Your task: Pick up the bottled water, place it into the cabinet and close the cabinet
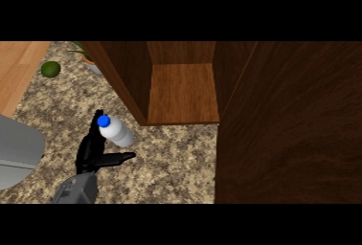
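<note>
The bottled water [118,133], a clear white bottle with a blue cap [104,121], stands on the speckled counter [170,162] just in front of the cabinet's left corner. My left hand [90,146] is right beside it on its left. The fingers [96,125] run straight up along the bottle's left side, and the thumb [120,156] sticks out to the right below it. The hand is open and not curled round the bottle. The wooden cabinet [182,91] is open, showing a bare shelf. Its dark door [290,124] swings out at the right. My right hand is not in view.
A green round fruit [50,68] lies at the upper left, near a potted plant [86,53] behind the cabinet's left wall. A grey rounded object [17,148] fills the left edge. The open door hides the counter's right side.
</note>
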